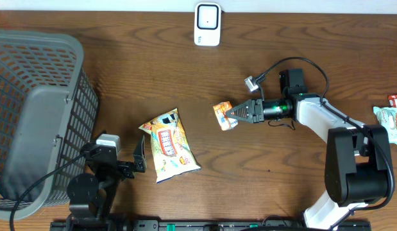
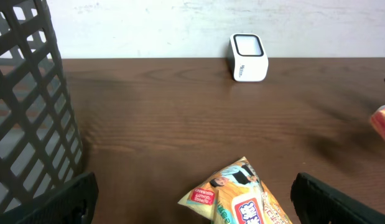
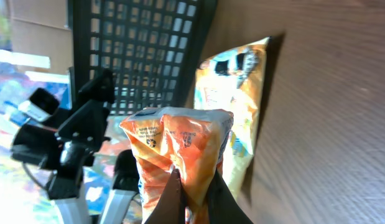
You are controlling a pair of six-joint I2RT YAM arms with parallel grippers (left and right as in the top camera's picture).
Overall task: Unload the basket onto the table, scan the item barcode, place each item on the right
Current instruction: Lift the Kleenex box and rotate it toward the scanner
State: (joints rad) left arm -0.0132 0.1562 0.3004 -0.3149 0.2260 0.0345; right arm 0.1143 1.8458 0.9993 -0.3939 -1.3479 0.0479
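A small orange snack packet [image 1: 222, 116] hangs well above the table's middle, pinched at one end by my right gripper [image 1: 231, 114], which is shut on it. In the right wrist view the packet [image 3: 180, 140] fills the centre, crumpled between the dark fingertips [image 3: 212, 198]. The white barcode scanner [image 1: 207, 24] stands upright at the table's far edge, well apart from the packet. My left gripper [image 1: 138, 159] is open near the front left, its jaws wide, with a yellow snack bag [image 2: 242, 199] lying just to the right of them untouched.
The yellow snack bag [image 1: 169, 146] lies flat left of centre. A grey mesh basket [image 1: 31, 115] takes up the left side. More packets [image 1: 394, 119] lie at the right edge. A cable [image 1: 275, 67] loops above the right arm.
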